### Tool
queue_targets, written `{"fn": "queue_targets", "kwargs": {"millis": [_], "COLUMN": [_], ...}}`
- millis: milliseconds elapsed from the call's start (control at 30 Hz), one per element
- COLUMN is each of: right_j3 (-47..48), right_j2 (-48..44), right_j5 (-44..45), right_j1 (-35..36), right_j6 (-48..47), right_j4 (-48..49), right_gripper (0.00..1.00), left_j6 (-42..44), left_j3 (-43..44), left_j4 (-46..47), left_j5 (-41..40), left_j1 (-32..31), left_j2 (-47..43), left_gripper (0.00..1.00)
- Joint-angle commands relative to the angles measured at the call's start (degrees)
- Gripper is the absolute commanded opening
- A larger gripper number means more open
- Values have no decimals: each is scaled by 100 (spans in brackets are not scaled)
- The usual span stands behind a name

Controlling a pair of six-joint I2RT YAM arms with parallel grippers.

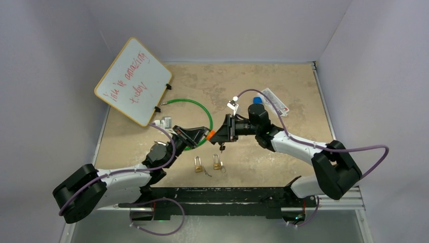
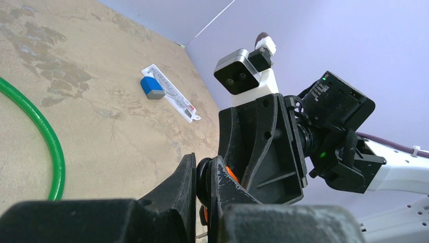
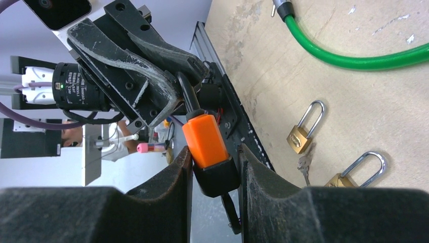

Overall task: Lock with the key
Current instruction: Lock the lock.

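Both arms meet mid-air over the table (image 1: 263, 81), near its centre. The orange padlock (image 3: 205, 139) is off the surface, shared between them. The right gripper (image 3: 215, 172) is clamped on the lock's black lower body, one finger on each side. The left gripper (image 2: 202, 174) is pinched tight on the black shackle (image 3: 188, 93). From above, the lock's long axis runs roughly left to right along the line between the grippers, shackle end toward the left arm, body end toward the right. A small dark piece (image 1: 221, 147) hangs below the body, possibly the key; too small to confirm. Two brass padlocks (image 3: 303, 132) (image 3: 356, 172) with a small key (image 3: 303, 167) lie on the table below the grip, nearer the bases, apart from the green cable (image 3: 349, 59). Judgement: the next move turns on that shared axis; the shackle must go straight along it into the body, and neither arm is nearer since both hold it.
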Motion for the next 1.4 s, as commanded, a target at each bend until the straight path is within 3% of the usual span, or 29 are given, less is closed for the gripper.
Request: {"fn": "queue_targets", "kwargs": {"millis": [0, 100, 267, 600, 833, 1133, 1367], "right_j3": [887, 824, 1101, 1191, 1494, 1660, 1615], "right_j2": [230, 369, 271, 441, 485, 507, 400], "right_j5": [1869, 1514, 2139, 1652, 1681, 1351, 1220], "right_j1": [102, 105, 122, 118, 120, 111, 113], "right_j6": [-75, 303, -115, 308, -134, -145, -154], "right_j4": [1453, 1926, 1090, 1579, 1175, 1036, 996], "right_gripper": [0, 0, 0, 0, 0, 0, 0], "left_j6": [-580, -549, -546, -477, -567, -73, -126], "left_j3": [243, 255, 231, 254, 208, 537, 425], "left_j4": [571, 512, 502, 542, 1003, -632, -338], "left_j5": [3346, 3350, 3303, 3278, 3245, 3056, 2868], "left_j1": [-1025, -1042, -1093, -1259, -1402, -1706, -1876], "left_j2": [104, 89, 86, 172, 356, 110, 274], "left_gripper": [0, 0, 0, 0, 0, 0, 0]}}
